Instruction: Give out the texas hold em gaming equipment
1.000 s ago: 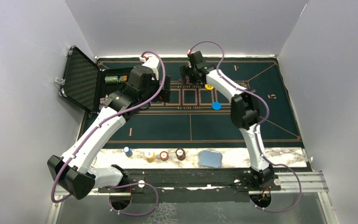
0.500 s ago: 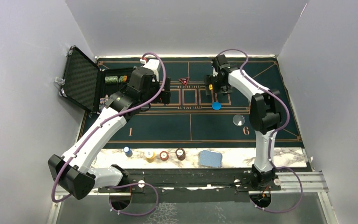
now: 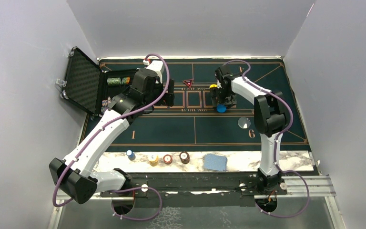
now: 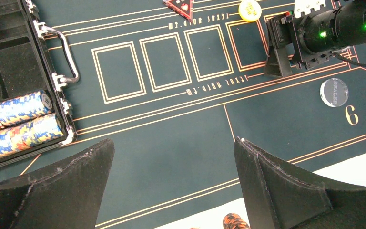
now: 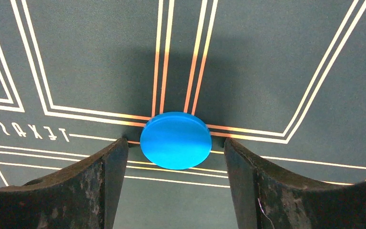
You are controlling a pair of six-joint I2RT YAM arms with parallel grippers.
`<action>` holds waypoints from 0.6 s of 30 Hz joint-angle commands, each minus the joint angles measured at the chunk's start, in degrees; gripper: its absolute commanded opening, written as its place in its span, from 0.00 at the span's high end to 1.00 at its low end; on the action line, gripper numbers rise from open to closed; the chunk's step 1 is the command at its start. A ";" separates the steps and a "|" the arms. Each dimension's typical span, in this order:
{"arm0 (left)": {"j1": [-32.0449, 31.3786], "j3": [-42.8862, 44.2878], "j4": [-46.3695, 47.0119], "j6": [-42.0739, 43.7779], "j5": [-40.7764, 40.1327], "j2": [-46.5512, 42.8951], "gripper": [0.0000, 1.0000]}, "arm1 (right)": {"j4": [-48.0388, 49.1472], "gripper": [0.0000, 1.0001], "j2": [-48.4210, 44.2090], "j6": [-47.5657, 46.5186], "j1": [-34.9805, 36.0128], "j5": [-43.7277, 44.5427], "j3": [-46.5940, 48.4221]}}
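Observation:
A flat blue disc (image 5: 175, 140) (image 3: 221, 109) lies on the felt mat's orange lines. My right gripper (image 5: 175, 144) (image 3: 222, 102) points down over it, one finger on each side, open, with a small gap showing on both sides. My left gripper (image 4: 172, 140) (image 3: 170, 92) hovers wide open over bare felt, holding nothing. A yellow disc (image 3: 213, 87) and a small red triangular marker (image 3: 188, 82) lie farther back. A clear disc (image 3: 243, 122) (image 4: 334, 92) rests near the number 6. Several chip stacks (image 3: 167, 159) and the blue-backed cards (image 3: 215, 162) sit on the marble strip.
The black foam-lined case (image 3: 83, 81) stands open at the left edge of the dark green mat (image 3: 171, 129), with rows of chips (image 4: 21, 107) inside. Grey walls close in the sides and back. The left arm stretches diagonally across the mat's left half.
My right arm swung right from the far middle, then came down over the blue disc, its jaws narrowing round it. The clear disc came into view. The left arm stayed still.

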 commanded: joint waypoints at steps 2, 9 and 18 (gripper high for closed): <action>-0.23 0.91 1.55 0.16 0.47 -1.01 0.01 | 0.31 0.27 1.61 0.63 0.08 0.08 -3.02; -0.83 0.89 1.90 0.05 0.49 -0.91 0.01 | 1.04 0.30 3.72 0.46 0.08 2.07 -1.56; -1.51 1.55 2.24 0.41 -0.17 -0.43 0.01 | 3.27 0.42 2.37 1.09 0.07 1.80 -4.27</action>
